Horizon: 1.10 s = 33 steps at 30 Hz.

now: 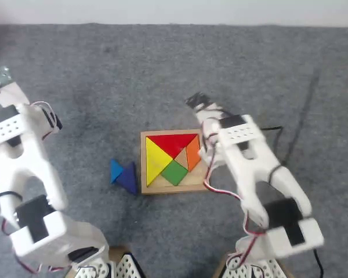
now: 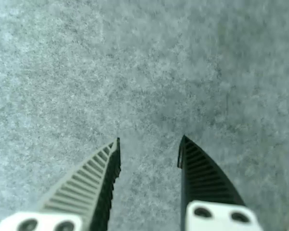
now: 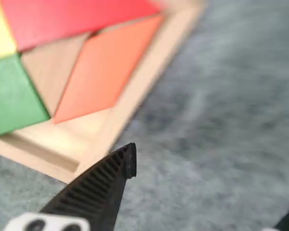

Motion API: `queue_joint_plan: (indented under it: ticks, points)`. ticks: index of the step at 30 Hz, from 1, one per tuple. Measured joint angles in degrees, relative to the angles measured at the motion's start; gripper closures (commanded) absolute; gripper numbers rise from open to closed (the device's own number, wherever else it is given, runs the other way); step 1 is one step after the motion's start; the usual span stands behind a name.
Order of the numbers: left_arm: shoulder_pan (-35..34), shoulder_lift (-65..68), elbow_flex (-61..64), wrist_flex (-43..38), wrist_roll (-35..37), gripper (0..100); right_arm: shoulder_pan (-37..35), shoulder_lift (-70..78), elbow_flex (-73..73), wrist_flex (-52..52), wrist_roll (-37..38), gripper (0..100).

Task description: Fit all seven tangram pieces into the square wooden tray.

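High view: wooden tray (image 1: 174,189) is seen mid-tabletop (image 1: 104,75), with red piece (image 1: 173,143), yellow piece (image 1: 155,159), green piece (image 1: 174,172) and orange piece (image 1: 193,156) seated in it. Two blue pieces (image 1: 127,178) lie just left of it.
Left wrist view: left gripper (image 2: 151,138) is spread, nothing held.
Right wrist view: right gripper (image 3: 212,171) is released, beside the tray's edge.

Both arms are white moulded shells with black servo blocks between the segments. The left arm (image 1: 23,174), at the left of the high frame, has thin red and black wires by its upper joint. The right arm (image 1: 255,168), at lower right, has red, white and black cables looped along its side. The left hand (image 2: 149,144) has ribbed, pointed fingers (image 2: 202,178) on white mounts with round screw holes. The right hand (image 1: 200,107) has a black ribbed finger.
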Motion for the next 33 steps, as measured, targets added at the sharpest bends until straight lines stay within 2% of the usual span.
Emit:
queue_joint_plan:
  ticks: [7,11,14,18,21,24,29,33]
  points:
    - [1.3,-0.1,-14.9,16.6,-10.2,81,-8.3,-11.6,6.1,-3.6,-0.5,49.4]
    - [1.5,-7.0,-22.5,23.6,-16.4,81,-7.4,-19.1,14.9,-8.9,-1.1,49.4]
    - [2.8,-17.2,-20.3,26.5,-23.2,81,-5.0,-27.3,20.6,-9.1,-1.2,49.4]
    - [6.3,-25.7,-6.1,26.7,-29.9,81,-1.0,-34.3,27.6,-9.1,1.3,49.4]
    - [10.4,-25.8,6.9,24.1,-30.6,81,2.9,-35.8,31.9,-9.1,4.0,49.4]
    - [16.3,-24.6,13.8,22.9,-30.9,80,8.5,-36.2,33.8,-9.1,5.5,49.4]
    - [27.6,-23.1,16.6,19.9,-26.8,80,20.1,-36.7,35.8,-11.9,5.7,49.4]
    - [32.4,-21.0,18.8,14.8,-21.5,81,22.8,-36.7,38.3,-14.9,5.7,49.4]
